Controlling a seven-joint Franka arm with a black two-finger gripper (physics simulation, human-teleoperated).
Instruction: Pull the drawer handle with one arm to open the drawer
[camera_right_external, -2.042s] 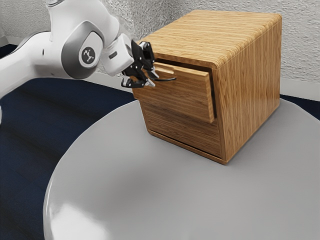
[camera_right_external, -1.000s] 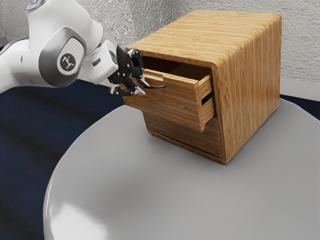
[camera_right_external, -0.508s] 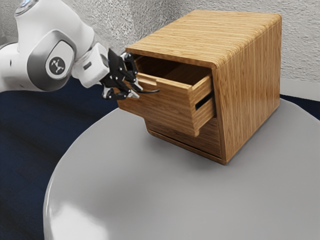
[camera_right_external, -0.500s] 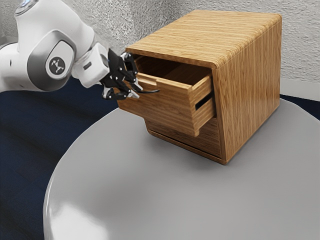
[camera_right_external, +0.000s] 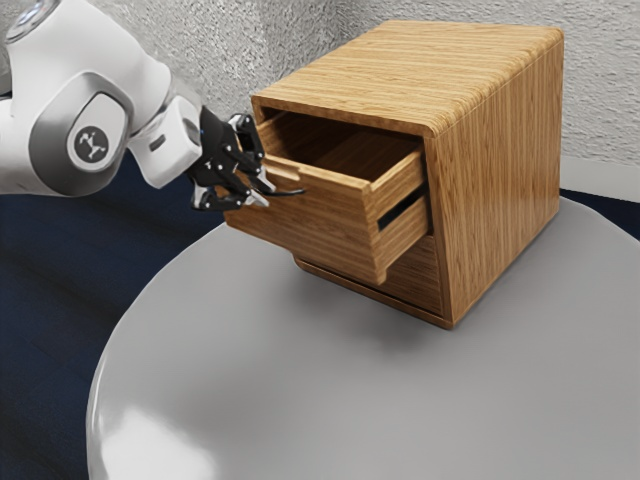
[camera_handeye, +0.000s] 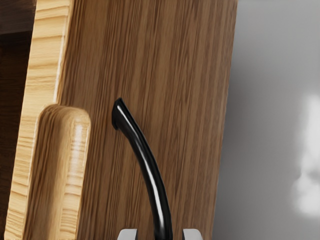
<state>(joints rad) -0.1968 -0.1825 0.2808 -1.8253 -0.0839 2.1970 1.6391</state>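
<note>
So here's where this sits: the jaws are closed on the black handle, pinching it from two sides. In the wrist view the handle runs as a thin curved bar right down into the gap between the two pale fingertips. That's a grip on the handle, not just a hand parked next to it.

The drawer is already a good way out of the wooden cabinet. You can see into its open top and a fair stretch of its side wall. I'd call it roughly half open, with clear travel left, though I can't see the rails to say how much.

The relation that matters is this. The drawer front is flat up against the far side of the jaws, and the rest of the drawer and the cabinet lie straight beyond that. The handle's long axis runs along the drawer front, so it lies crosswise to the pull. There's only the one arm, and it comes in from behind the jaws. My read is that the next bit of travel should go straight back, away from the cabinet and in line with the drawer's sides.

If the pull drifts sideways, I'd guess the thin bar could slip in the grip or the drawer could bind. The whole cabinet might also skid on the grey desk.
</note>
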